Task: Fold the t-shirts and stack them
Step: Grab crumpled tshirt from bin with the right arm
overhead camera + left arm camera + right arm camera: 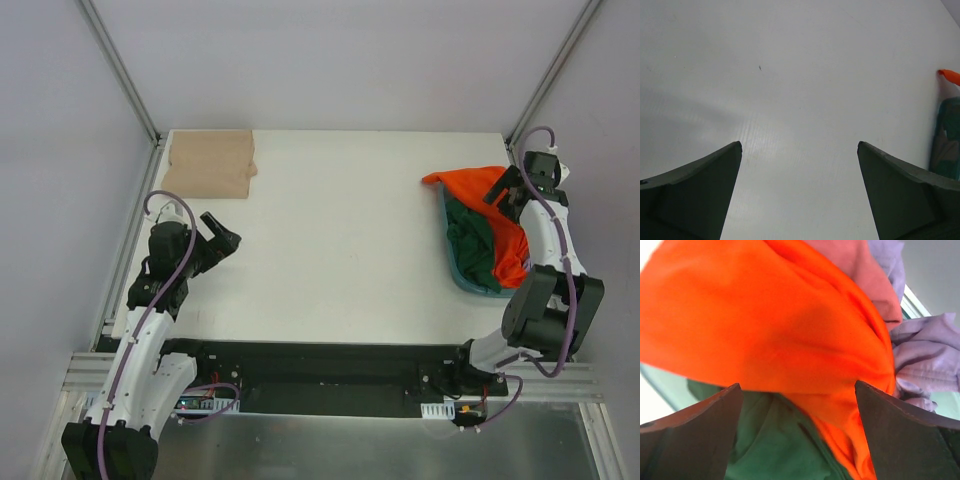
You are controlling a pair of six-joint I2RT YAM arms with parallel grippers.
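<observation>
Overhead, a tan-beige t-shirt [210, 165] is lying folded flat at the far left corner of the tabletop [340, 230]. A bright orange t-shirt [465, 186] is draping crumpled over a dark green shirt [468, 240] in the teal tub [470, 287] at the right. Left wrist: the left jaws are standing spread over the white tabletop, gripping nothing. Right wrist: the right jaws are gaping wide just above the orange cloth, with a pink garment [860, 270] and a lilac garment [925, 355] bunching beside it.
</observation>
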